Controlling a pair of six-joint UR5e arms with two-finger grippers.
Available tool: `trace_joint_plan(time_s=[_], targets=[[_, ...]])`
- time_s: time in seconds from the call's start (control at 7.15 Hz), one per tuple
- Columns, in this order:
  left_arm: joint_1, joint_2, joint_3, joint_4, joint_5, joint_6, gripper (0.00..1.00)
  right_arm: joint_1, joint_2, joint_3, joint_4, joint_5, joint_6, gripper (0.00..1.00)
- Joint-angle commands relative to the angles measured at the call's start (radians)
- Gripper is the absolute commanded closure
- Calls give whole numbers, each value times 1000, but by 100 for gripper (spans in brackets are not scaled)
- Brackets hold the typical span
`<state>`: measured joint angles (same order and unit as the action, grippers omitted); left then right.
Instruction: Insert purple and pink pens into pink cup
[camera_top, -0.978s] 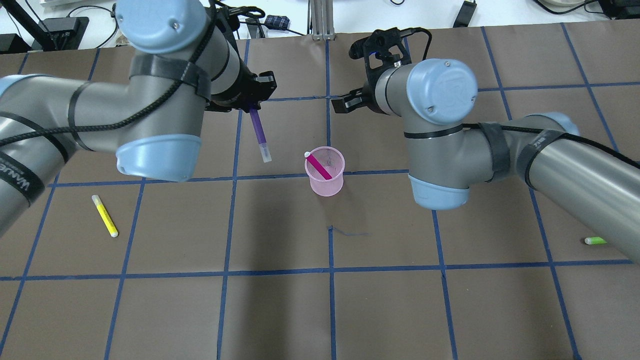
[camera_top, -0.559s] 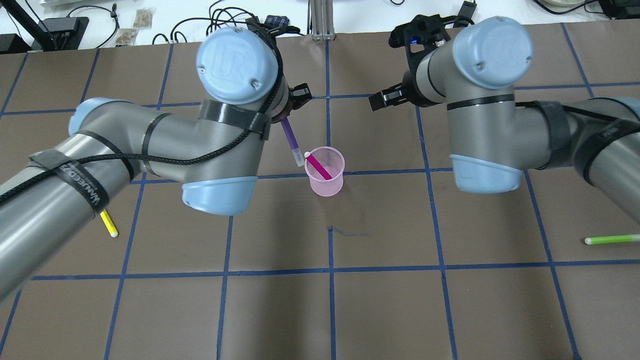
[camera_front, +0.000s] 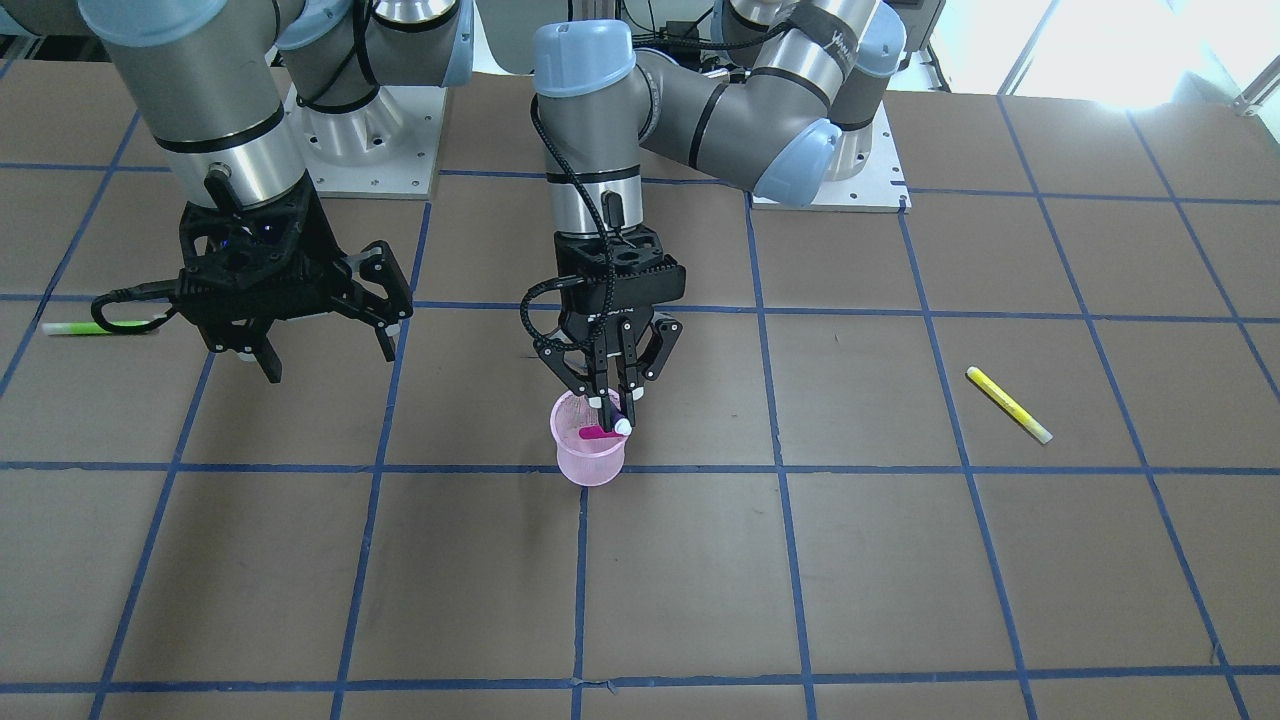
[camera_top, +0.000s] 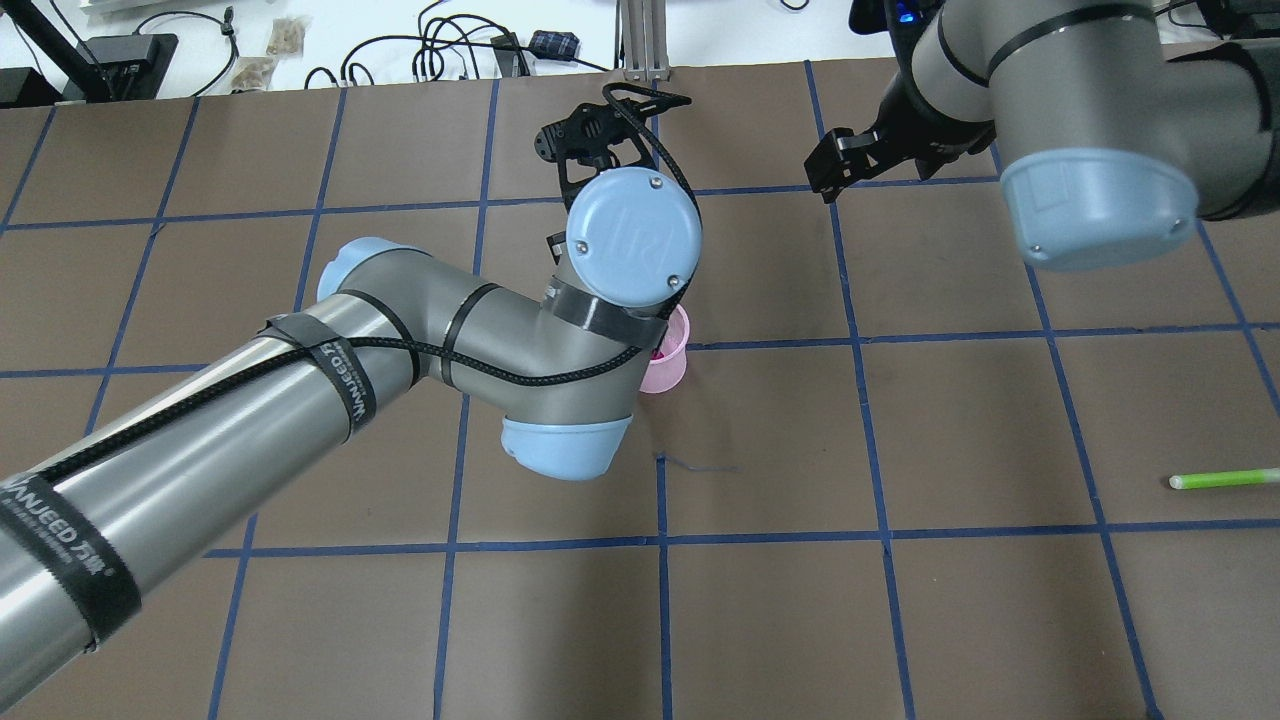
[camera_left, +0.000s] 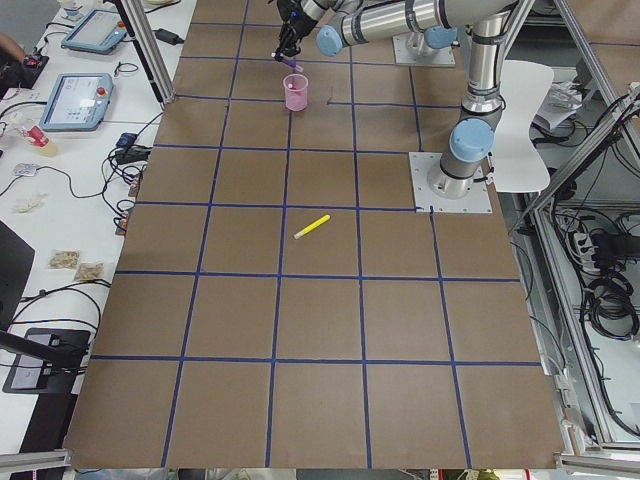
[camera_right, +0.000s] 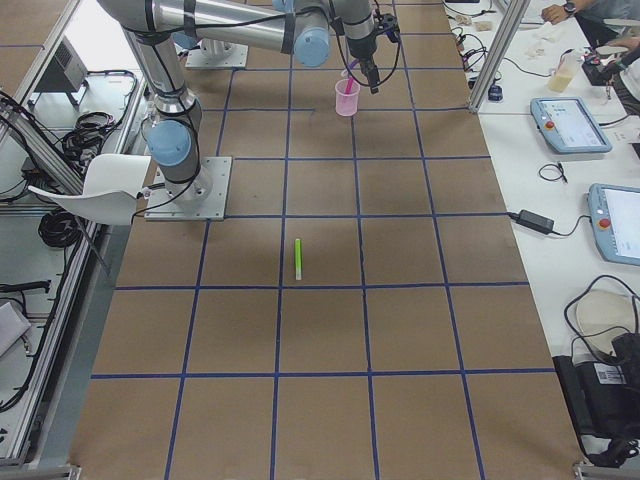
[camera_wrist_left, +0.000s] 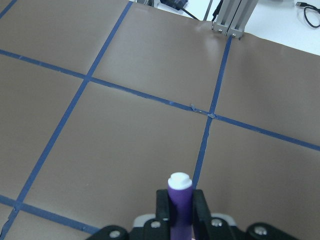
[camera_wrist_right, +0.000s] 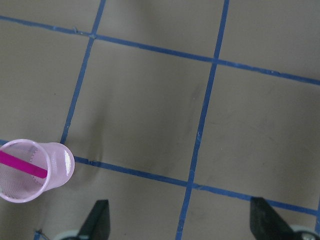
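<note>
- The left gripper (camera_front: 614, 400) is closed narrowly on the purple pen (camera_wrist_left: 179, 206) and holds it at a clear slant, white end down, right above the pink cup (camera_front: 590, 455).
- The cup stands upright on the desk (camera_front: 900, 560) beside a blue grid line. The pink pen (camera_wrist_right: 22, 165) is already inside, leaning across it, so 1 of the 2 pens looks done.
- In the front-facing view the purple pen's lower end sits right at the cup's rim. I cannot tell whether it is inside the mouth or just on the edge.
- The right gripper (camera_front: 330, 358) hangs well apart from the cup with its jaws spread wide and nothing between them.
- Risk 1: if the gripper lets go while the pen's end is on or outside the rim, the pen would likely glance off and drop onto the desk.
- Risk 2: the cup looks thin and light, so a push from the pen or the gripper against its wall could tip it and spill the pink pen.
- Risk 3: the slanted pink pen may block the purple one, leaving it propped high and liable to topple out.
- A yellow pen (camera_front: 1008, 404) and a green pen (camera_top: 1220, 479) lie far off and pose no obstacle.
</note>
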<state>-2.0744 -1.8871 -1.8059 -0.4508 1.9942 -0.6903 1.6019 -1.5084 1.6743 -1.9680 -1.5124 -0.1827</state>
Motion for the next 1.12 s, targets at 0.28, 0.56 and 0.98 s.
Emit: trace_joint_plan(time_s=[0.28,0.56,0.98], targets=[[-41,-131,-23,260,103,17,100,-2,0,-73,196,-9,196,0],[-58,-152,-29,279,124,37,100,-7,-1,-76,278,-25,203,0],[-108,-144,-78,285,189,34,100,3,-15,-71,279,-54,212,0]])
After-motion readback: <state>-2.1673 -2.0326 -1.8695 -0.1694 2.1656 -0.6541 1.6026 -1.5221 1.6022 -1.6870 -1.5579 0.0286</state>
